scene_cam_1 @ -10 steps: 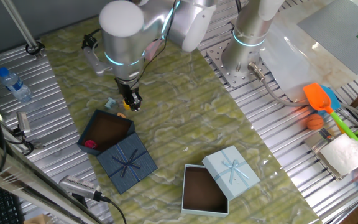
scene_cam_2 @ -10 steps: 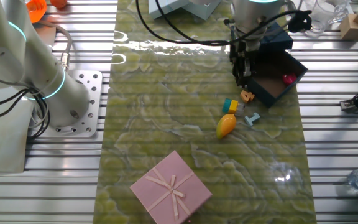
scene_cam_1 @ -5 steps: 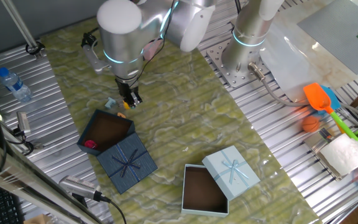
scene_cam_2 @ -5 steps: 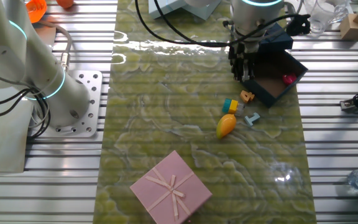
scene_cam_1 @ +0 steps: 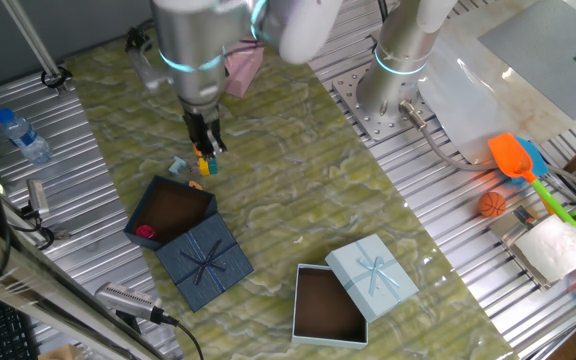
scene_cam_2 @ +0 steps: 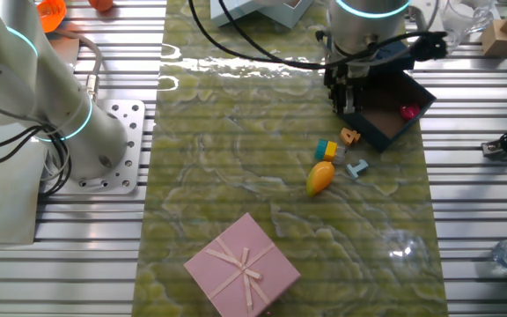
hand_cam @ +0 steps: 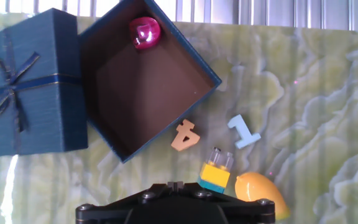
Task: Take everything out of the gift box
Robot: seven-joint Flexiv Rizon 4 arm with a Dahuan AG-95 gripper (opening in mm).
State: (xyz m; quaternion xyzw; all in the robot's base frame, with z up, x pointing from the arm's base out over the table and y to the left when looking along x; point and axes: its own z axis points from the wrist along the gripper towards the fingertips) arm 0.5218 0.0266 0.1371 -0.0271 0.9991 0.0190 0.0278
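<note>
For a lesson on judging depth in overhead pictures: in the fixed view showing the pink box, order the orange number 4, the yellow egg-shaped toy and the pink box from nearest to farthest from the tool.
1. Orange number 4, just below the tool, beside the navy gift box.
2. Yellow egg-shaped toy, lower, mid-mat.
3. Pink box, at the bottom edge, farthest.

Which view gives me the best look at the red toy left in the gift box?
The hand view: the red toy sits large and unblocked in a corner of the open gift box. One fixed view shows it as a small pink spot by the wall; the other fixed view shows it small, too.
</note>
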